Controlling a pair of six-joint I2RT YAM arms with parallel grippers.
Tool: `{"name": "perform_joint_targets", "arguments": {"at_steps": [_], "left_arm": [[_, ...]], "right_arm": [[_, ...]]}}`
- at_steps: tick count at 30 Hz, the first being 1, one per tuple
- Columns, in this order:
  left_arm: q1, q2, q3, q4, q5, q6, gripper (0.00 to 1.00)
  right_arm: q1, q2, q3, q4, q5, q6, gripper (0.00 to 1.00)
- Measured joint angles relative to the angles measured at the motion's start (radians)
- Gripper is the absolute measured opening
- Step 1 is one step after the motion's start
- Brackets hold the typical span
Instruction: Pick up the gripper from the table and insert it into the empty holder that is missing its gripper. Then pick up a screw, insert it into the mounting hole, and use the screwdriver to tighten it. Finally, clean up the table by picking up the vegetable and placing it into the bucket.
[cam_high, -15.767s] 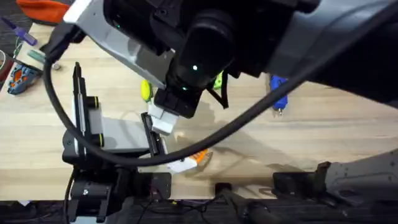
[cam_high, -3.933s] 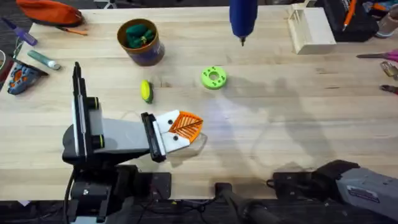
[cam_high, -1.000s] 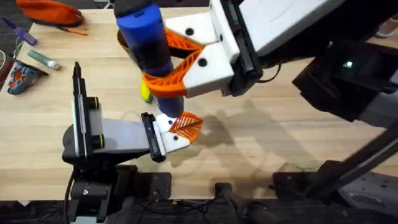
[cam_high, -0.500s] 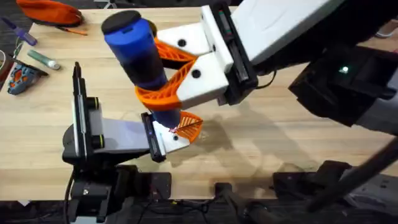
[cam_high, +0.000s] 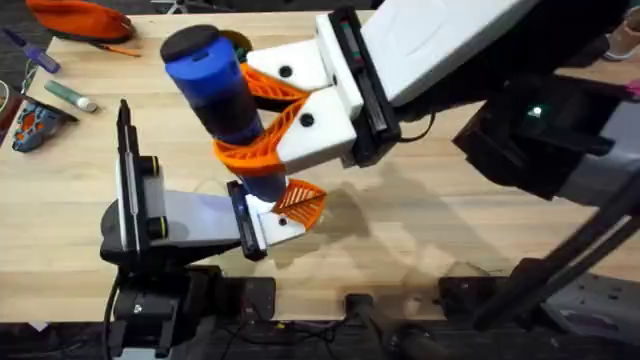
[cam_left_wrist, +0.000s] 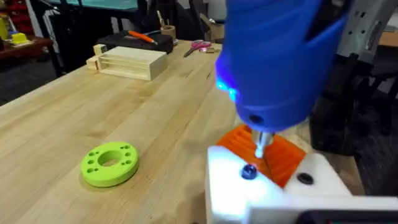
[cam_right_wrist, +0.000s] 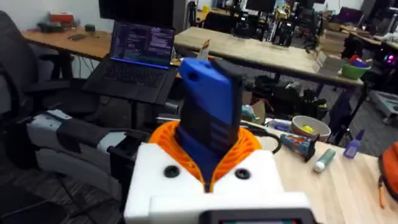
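- The right gripper (cam_high: 262, 128) clamps the blue screwdriver (cam_high: 215, 85) upright between its orange fingers (cam_right_wrist: 205, 155), over the front of the left arm.
- In the left wrist view the screwdriver's (cam_left_wrist: 280, 56) metal tip hangs just above a dark screw (cam_left_wrist: 249, 172) sitting in the white holder (cam_left_wrist: 249, 186); a blue light glows on the tool's body. Whether tip and screw touch cannot be told.
- The orange gripper (cam_high: 300, 203) sits in the holder (cam_high: 268, 222) at the left arm's tip, so the insertion step looks done, and the screw appears placed in its hole.
- The left arm's own tool holds the orange gripper; as fixed mounts with no gap to read, its state cannot be told.
- Judged from this, the job stands at the tightening step, roughly past halfway.
- Left to do: finish driving the screw, set the screwdriver down, and clear away the vegetable.
- The bucket's tan rim (cam_high: 238, 40) peeks out behind the screwdriver at the table's far side; the right wrist view shows a round tin (cam_right_wrist: 310, 127) with something yellow inside, too unclear to name.
- A lime-green disc (cam_left_wrist: 110, 163) lies on the table (cam_left_wrist: 74, 118), well apart from the holder.
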Motion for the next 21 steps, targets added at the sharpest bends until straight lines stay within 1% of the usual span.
{"name": "perform_joint_targets", "arguments": {"at_steps": [21], "left_arm": [[0.000,0.000,0.000,0.000,0.000,0.000,0.014]], "right_arm": [[0.019,0.029,0.000,0.039,0.012,-0.006,0.026]]}}
